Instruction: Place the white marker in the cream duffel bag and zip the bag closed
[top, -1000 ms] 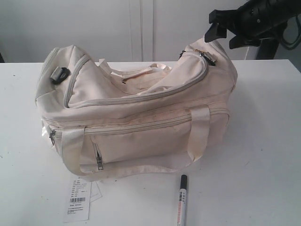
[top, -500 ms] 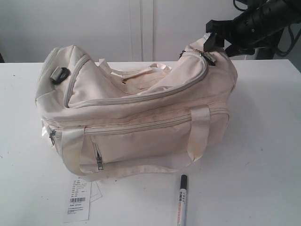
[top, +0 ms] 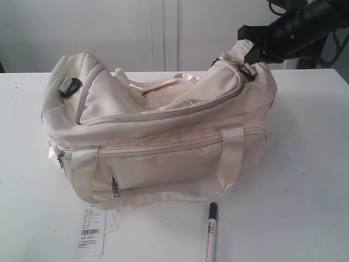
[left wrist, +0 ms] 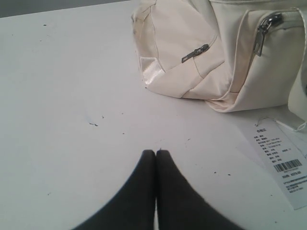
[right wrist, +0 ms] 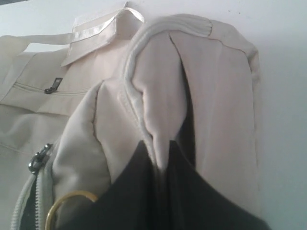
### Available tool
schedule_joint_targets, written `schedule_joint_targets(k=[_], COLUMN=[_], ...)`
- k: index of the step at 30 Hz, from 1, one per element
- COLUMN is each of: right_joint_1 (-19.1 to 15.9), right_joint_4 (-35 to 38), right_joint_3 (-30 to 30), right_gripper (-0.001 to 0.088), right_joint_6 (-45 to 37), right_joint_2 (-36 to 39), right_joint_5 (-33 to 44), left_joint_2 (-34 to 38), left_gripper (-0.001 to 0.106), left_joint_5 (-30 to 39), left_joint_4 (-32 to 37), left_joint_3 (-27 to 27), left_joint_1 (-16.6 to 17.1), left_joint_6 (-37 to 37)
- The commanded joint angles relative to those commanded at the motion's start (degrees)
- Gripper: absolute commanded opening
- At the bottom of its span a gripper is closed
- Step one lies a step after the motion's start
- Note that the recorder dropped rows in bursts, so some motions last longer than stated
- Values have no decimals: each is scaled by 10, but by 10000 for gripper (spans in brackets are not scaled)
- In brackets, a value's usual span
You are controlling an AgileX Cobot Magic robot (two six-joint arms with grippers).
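The flat white table (top: 305, 164) runs out of the exterior view on three sides. On it sits the large soft cream duffel bag (top: 158, 136), slumped, with shiny strap handles, a curved top zipper flap and zipped front pockets. Its back side and its inside are hidden, and the exterior view does not show whether the top zipper is parted.

The black right arm comes in from the upper right corner, mostly cut off. Its right gripper (top: 252, 52) is at the bag's raised right end. In the right wrist view the two dark fingers (right wrist: 184, 182) are pinched on a ridge of the cream fabric, and their tips are partly buried in the fold.

The left gripper (left wrist: 156, 153) shows only in its own wrist view. Its black fingers are pressed together with nothing between them, above bare table near the bag's left end.

A white paper barcode tag (top: 91, 230) lies in front of the bag's left corner. Its print is too small to read.

The slim white marker (top: 211, 232) lies on the table in front of the bag's right half, apart from it. Its black cap points toward the bag, its red lettering is illegible, and its lower end is cut off by the frame edge.

A thin gold metal ring (right wrist: 67, 206) is half hidden behind a finger.
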Motion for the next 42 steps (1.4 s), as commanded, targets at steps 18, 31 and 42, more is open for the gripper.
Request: schedule_joint_targets(k=[18,31,42], right_joint_1=[0,0,0], right_joint_4=[-52,-55,-55], right_joint_3=[28,38,38], right_gripper=[0,0,0], right_joint_6=[57,57,57], right_joint_2=[-21,-12,-12], right_joint_5=[56,54,53], left_joint_2=[0,0,0], left_gripper=[0,0,0], left_joint_5=[0,-3,-238], left_joint_4=[0,30,-178], left_joint_3=[0,0,0], left_joint_1=[0,0,0], left_joint_6=[0,1,-193])
